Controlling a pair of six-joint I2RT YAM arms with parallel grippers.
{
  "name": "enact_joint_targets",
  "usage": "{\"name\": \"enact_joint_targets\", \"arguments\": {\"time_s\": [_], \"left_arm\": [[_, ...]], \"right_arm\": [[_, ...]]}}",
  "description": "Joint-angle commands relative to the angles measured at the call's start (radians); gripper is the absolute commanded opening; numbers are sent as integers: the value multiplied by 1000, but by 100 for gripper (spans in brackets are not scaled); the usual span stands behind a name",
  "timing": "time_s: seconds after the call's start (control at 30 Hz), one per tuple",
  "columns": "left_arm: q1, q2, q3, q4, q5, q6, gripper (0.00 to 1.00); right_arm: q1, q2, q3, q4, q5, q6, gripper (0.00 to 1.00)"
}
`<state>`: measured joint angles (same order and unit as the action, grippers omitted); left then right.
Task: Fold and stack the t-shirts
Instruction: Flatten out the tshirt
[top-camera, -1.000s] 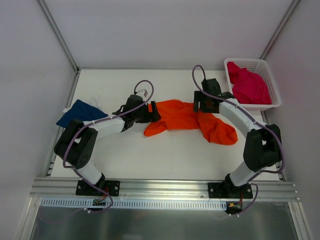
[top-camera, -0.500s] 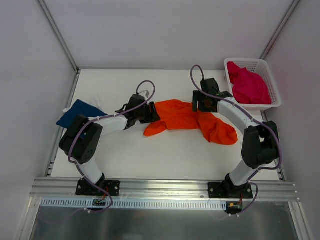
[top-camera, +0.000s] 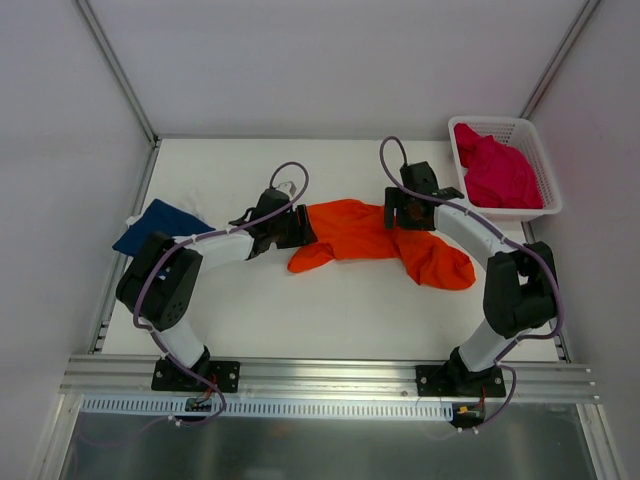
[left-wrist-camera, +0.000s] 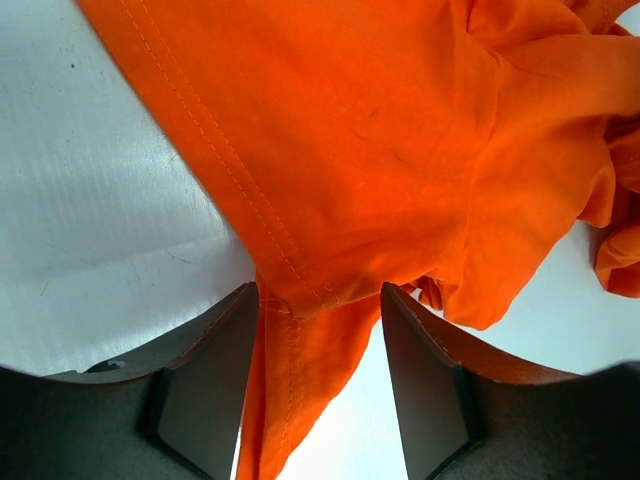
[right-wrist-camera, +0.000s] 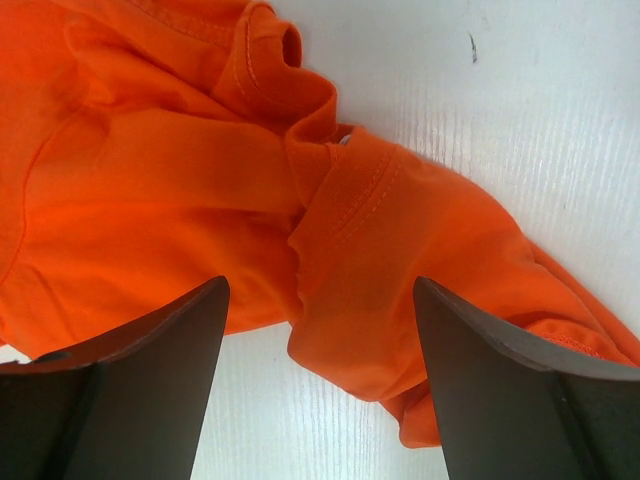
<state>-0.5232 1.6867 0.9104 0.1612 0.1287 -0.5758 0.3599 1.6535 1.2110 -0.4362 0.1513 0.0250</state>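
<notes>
The orange t-shirt (top-camera: 360, 235) lies crumpled across the middle of the table. My left gripper (top-camera: 308, 222) is at its left end. In the left wrist view its jaws (left-wrist-camera: 318, 300) stand partly apart around a stitched hem corner (left-wrist-camera: 290, 300), and a gap shows beside the right finger. My right gripper (top-camera: 400, 215) hovers over the shirt's upper right part. There its jaws (right-wrist-camera: 320, 290) are wide open above a rolled fold of orange cloth (right-wrist-camera: 370, 270). The navy t-shirt (top-camera: 160, 225) lies folded at the left edge. The pink t-shirt (top-camera: 495, 172) sits bunched in the basket.
A white mesh basket (top-camera: 503, 122) stands at the back right corner. Metal frame posts and white walls enclose the table. The aluminium rail (top-camera: 320, 375) with both arm bases runs along the near edge.
The left jaws have narrowed around the orange hem. The left arm's elbow swung a little and the right gripper sank slightly. The shirts have not moved.
</notes>
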Motion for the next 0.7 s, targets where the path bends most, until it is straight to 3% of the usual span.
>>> {"name": "enact_joint_targets", "arguments": {"time_s": [0.0, 0.1, 0.17, 0.33, 0.4, 0.43, 0.53, 0.63, 0.67], "left_arm": [[-4, 2, 41, -12, -12, 17, 52], [-6, 30, 54, -14, -6, 17, 51], [-9, 45, 59, -12, -6, 21, 44], [-11, 70, 73, 8, -3, 30, 42], [-12, 79, 79, 8, 0, 28, 28], [-12, 82, 78, 8, -1, 24, 11], [-12, 79, 71, 8, -14, 22, 0], [-14, 67, 62, 8, -29, 28, 0], [-14, 62, 56, 8, -32, 31, 0]], "right_arm": [[4, -52, -22, 24, -10, 9, 78], [4, -60, -28, 22, -9, 9, 78], [4, -60, -30, 24, -4, 7, 78], [2, -52, -22, 42, 2, 1, 78], [1, -44, -8, 50, -4, -2, 78], [2, -31, -2, 50, -4, -5, 78], [-1, 5, 21, 53, -4, -10, 78], [-6, 40, 33, 56, -16, -10, 58], [-6, 60, 32, 54, -18, -8, 40]]}}
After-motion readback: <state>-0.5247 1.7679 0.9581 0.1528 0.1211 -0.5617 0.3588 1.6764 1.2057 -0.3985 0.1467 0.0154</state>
